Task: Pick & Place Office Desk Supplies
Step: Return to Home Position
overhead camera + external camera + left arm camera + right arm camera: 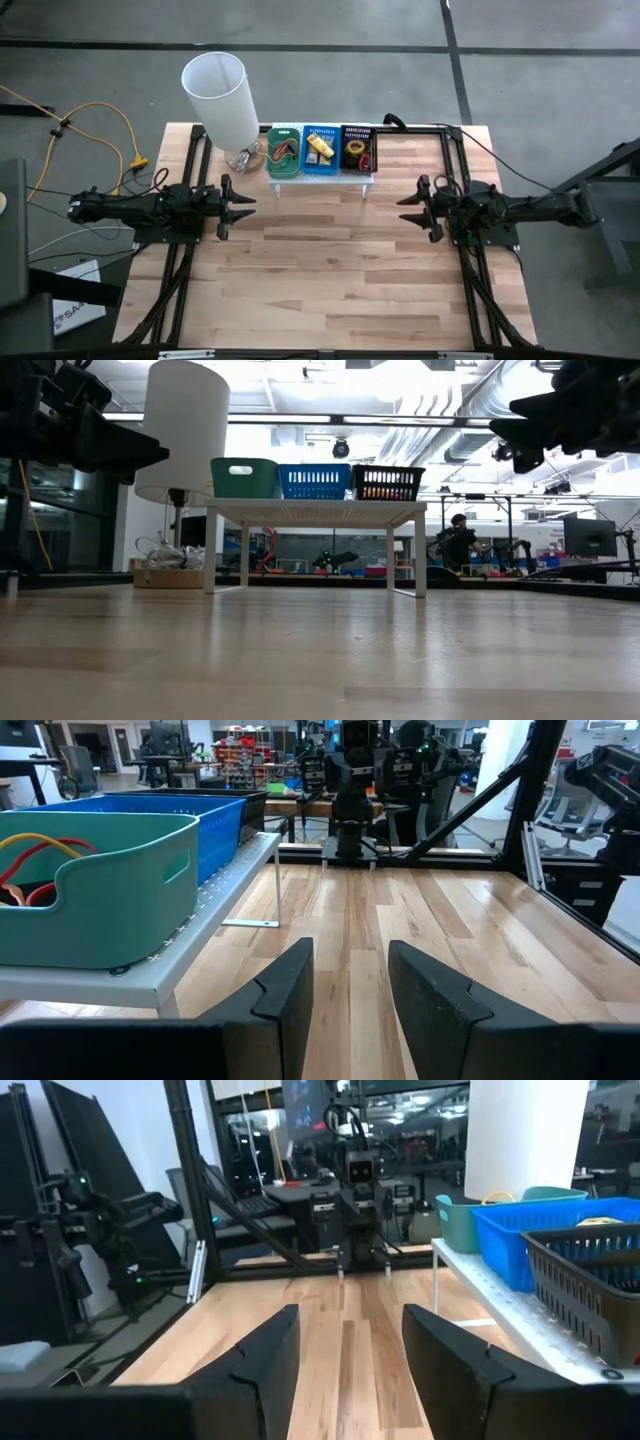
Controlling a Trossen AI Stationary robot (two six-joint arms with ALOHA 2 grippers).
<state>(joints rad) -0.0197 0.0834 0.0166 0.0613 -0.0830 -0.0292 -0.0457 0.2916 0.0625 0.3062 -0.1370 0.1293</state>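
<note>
Three trays sat on white perforated shelf (320, 511): green tray (245, 478), blue tray (314, 482), black mesh tray (388, 483); likely light, stiff; hold rim. Left gripper (350, 948), right gripper (350, 1312) flanked shelf, parted, empty.

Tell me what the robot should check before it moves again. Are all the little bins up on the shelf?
1. Green bin on the white shelf: ok.
2. Blue bin on the shelf, in the middle: ok.
3. Black bin on the shelf: ok.
4. Left gripper open, holding nothing: ok.
5. Right gripper open, holding nothing: ok.
6. Both grippers apart from the shelf and the lamp: ok.
</note>
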